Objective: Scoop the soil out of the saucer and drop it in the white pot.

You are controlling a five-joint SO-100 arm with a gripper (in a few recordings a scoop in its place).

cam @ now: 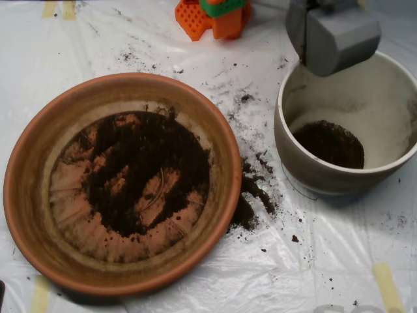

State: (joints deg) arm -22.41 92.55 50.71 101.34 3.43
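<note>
A: Report end-effector position and state

B: The grey scoop [332, 36] hangs at the top right of the overhead view, over the far rim of the white pot [293, 153]. Its two shells meet along a seam with no visible gap: closed. Contents cannot be determined from this angle

A: Location of the soil relative to the scoop?

B: Three deposits. First, a dark patch of soil [329, 143] lies on the floor of the white pot, directly below the scoop and slightly nearer the camera. Second, the main mass [146, 173] sits in the saucer [29, 195], well to the scoop's left and lower in frame, spread unevenly so that the ridged orange base shows through in places. Third, spilled clumps [251, 199] lie on the white plastic sheet [313, 267] between saucer and pot, below-left of the scoop

A: Other items near the scoop?

B: An orange and green plastic part [215, 16], just left of it at the top edge
</note>
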